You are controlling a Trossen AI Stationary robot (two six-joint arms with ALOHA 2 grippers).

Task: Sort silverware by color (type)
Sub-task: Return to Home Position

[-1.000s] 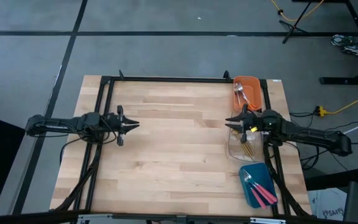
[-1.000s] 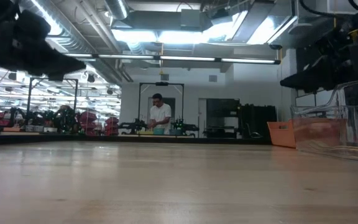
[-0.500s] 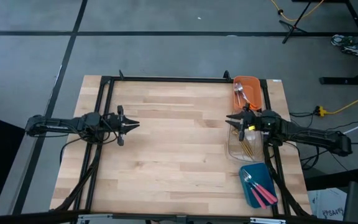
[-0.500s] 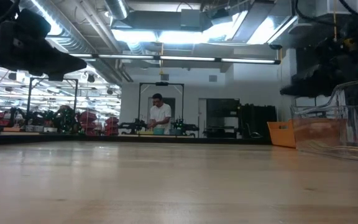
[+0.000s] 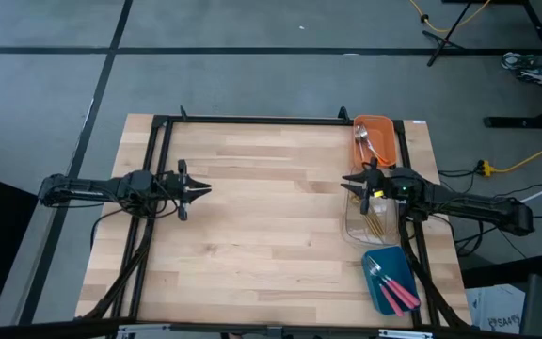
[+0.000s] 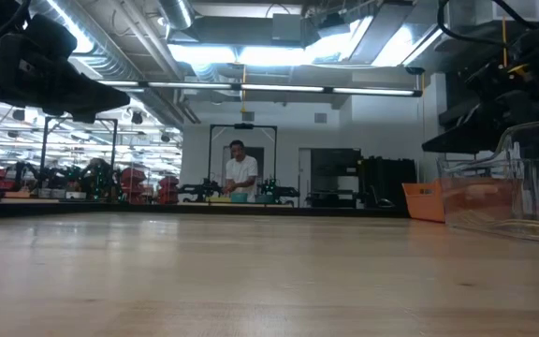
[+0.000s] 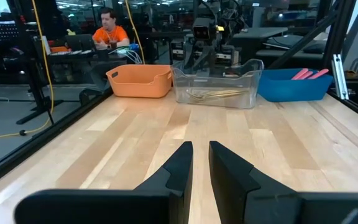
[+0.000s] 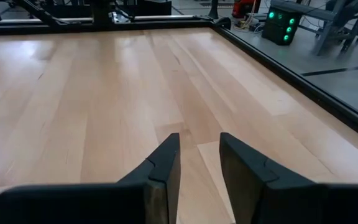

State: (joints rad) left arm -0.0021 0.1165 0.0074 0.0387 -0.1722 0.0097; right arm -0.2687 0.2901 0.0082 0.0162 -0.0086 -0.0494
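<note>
Along the tabletop's 3 o'clock edge, everything I can see is already binned. The silver utensils lie in the orange bin toward 2 o'clock. The thin gold pieces lie in the clear bin at 3, and the pink-handled forks in the blue bin toward 5.

My right claw hovers by the clear bin's inner wall, fingers a modest gap apart and empty. My left claw waits at 9 o'clock, fingers barely parted, also empty.

I judge these pieces light, stiff and slick. Most lie flat, so they'd likely skid under a pad. I'd pinch across mid-handle, where it's narrow. The gold ones look thinnest and hardest to lift.
</note>
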